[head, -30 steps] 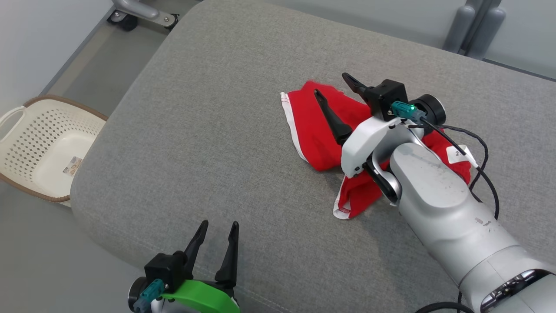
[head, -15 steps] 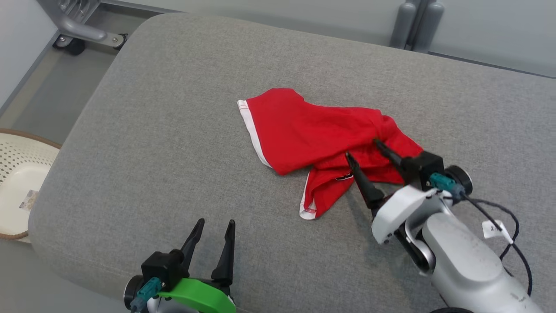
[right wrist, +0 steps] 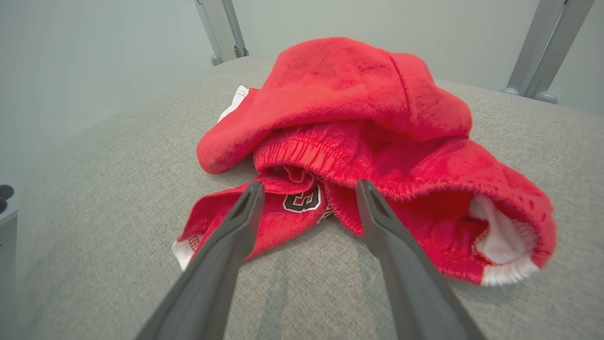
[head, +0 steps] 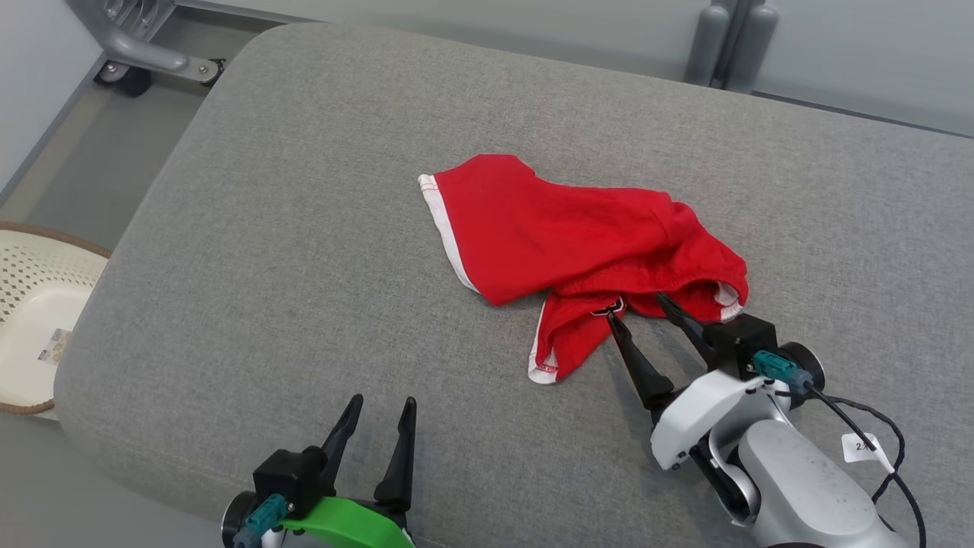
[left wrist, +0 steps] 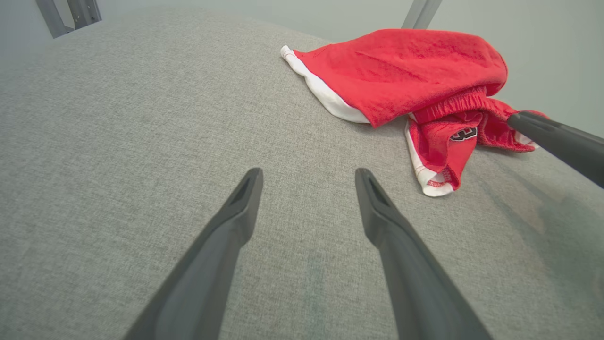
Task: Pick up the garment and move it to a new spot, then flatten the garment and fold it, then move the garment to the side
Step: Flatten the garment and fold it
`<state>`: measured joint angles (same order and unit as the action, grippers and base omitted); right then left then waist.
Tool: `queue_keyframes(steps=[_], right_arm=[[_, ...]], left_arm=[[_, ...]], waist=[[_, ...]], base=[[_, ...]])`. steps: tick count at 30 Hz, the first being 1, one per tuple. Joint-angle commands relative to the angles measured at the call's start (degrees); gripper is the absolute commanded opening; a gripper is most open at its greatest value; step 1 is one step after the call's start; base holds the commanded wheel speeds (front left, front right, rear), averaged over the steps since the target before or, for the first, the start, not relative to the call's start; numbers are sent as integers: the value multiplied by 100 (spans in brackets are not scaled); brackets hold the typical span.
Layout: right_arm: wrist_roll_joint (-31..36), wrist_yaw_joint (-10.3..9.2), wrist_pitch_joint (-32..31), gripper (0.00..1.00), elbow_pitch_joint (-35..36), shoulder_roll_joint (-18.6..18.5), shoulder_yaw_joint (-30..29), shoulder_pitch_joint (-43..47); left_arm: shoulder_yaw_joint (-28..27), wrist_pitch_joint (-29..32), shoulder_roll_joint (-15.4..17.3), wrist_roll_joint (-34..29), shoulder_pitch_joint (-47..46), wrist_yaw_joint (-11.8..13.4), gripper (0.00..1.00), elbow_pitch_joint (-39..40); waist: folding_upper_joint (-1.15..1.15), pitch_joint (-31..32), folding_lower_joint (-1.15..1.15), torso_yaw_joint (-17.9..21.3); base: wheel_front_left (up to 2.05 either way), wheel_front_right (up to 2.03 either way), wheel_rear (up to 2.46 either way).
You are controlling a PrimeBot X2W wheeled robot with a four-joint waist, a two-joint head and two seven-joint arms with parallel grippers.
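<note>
The garment [head: 578, 243] is a pair of red shorts with white trim and a dark logo, lying crumpled on the grey cushion [head: 304, 228] right of centre. My right gripper [head: 635, 308] stands open at the garment's near edge, its tips beside the elastic waistband with nothing between them. The right wrist view shows the garment [right wrist: 349, 127] bunched just beyond the open right gripper [right wrist: 306, 186]. My left gripper [head: 380, 403] is open and empty near the cushion's front edge, well left of the garment [left wrist: 406, 80], as the left wrist view of it [left wrist: 306, 172] confirms.
A cream perforated basket [head: 30, 320] sits on the floor at the left, below the cushion's edge. A grey wheeled frame [head: 144, 53] stands at the far left. Grey posts [head: 723, 38] rise behind the cushion. A black cable [head: 875, 426] trails from my right wrist.
My right gripper has drawn back from over the garment to its near edge and let it lie crumpled on the cushion. The head camera shifted between the earliest frame and now. My left gripper moved slightly.
</note>
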<state>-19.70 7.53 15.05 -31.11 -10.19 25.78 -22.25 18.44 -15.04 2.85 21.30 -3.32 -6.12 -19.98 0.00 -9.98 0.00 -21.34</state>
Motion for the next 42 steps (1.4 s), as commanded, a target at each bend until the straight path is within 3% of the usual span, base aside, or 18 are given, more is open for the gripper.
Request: queue_keyframes(steps=[1,18,25,27,29,30,37,42], right_arm=[[33,-10,15,100,-62,46,-30,-77],[-106,-10,15,100,-500,408,-517,-542],[259,-9,15,100,-660,427,-548,-644],[419,-9,15,78,-850,433,-519,-696],[537,-9,15,20,-982,450,-533,-765],[554,-9,15,0,-1010,465,-539,-789],[597,-9,15,0,-837,399,-362,-885],[260,-10,16,0,-185,-55,-184,-969]], left_arm=[[3,-14,13,18,-69,-26,100,1],[166,-14,12,210,-151,73,100,50],[244,-14,12,223,-208,94,100,39],[259,-14,13,249,-223,103,100,14],[257,-14,12,262,-235,107,100,-1],[247,-14,12,292,-238,115,100,-5],[116,-14,12,268,-142,133,100,0],[-32,-14,13,177,-18,92,100,-6]], waist=[[0,-60,0,-90],[0,-348,0,-395],[0,-385,0,-417],[0,-386,0,-423],[0,-388,0,-429],[0,-389,0,-430],[0,-301,0,-285],[0,-85,0,85]], base=[[0,0,0],[0,0,0],[0,0,0],[0,0,0],[0,0,0],[0,0,0],[0,0,0],[0,0,0]])
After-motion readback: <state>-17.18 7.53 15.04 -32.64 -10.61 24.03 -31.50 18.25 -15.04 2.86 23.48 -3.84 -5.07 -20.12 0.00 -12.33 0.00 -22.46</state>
